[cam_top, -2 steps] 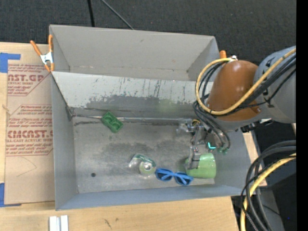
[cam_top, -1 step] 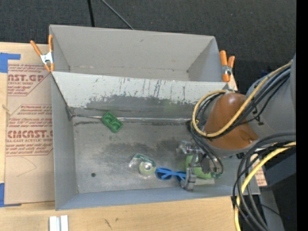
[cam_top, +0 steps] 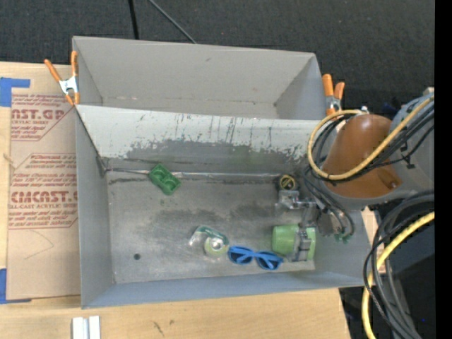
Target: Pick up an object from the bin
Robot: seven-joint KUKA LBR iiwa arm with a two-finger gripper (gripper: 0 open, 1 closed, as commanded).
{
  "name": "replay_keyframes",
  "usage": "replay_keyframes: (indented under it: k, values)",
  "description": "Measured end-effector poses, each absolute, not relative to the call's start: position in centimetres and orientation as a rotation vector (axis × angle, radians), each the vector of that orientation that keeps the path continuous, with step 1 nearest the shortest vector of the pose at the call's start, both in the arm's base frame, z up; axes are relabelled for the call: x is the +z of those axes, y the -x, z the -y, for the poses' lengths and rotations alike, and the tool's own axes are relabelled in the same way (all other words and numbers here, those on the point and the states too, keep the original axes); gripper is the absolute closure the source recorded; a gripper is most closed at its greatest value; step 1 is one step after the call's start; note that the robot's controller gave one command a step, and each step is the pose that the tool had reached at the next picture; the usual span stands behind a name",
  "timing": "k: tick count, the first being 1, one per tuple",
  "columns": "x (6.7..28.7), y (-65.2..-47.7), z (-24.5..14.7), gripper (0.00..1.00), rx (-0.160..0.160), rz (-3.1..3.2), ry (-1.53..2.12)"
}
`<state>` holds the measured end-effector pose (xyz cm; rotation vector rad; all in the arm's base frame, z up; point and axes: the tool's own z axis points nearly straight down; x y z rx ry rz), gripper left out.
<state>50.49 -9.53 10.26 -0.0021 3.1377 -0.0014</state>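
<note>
Reaching in from the right and down into the near right corner of the grey bin [cam_top: 95,210]: the gripper [cam_top: 305,241]. Close against its left side, a pale green cylinder [cam_top: 284,239]. Just left of that, blue sunglasses [cam_top: 254,258], then a clear lump with a yellowish centre [cam_top: 209,243]. Well apart by the far wall, a green block [cam_top: 164,180]. Near the arm, a small yellow ring [cam_top: 286,182].

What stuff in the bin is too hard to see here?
- Pale green cylinder, camera view: its right side is hidden behind the gripper.
- Clear roundish thing with a yellowish middle, camera view: too blurred to name.
- Grey metal bin, camera view: its right wall is covered by the robot arm.
</note>
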Motion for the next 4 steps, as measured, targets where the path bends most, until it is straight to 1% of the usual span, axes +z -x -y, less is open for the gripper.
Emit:
replay_keyframes:
  k: [1, 2, 3, 4]
  values:
    - [7.0, -48.3, 10.0, 0.00, -0.001, -3.130, 0.093]
    - [6.9, -48.0, 10.0, 1.00, 0.000, -3.140, 0.097]
    - [19.9, -50.0, 7.5, 1.00, -0.002, -3.131, 0.092]
    - [24.4, -52.2, 8.8, 1.00, -0.002, -3.132, 0.045]
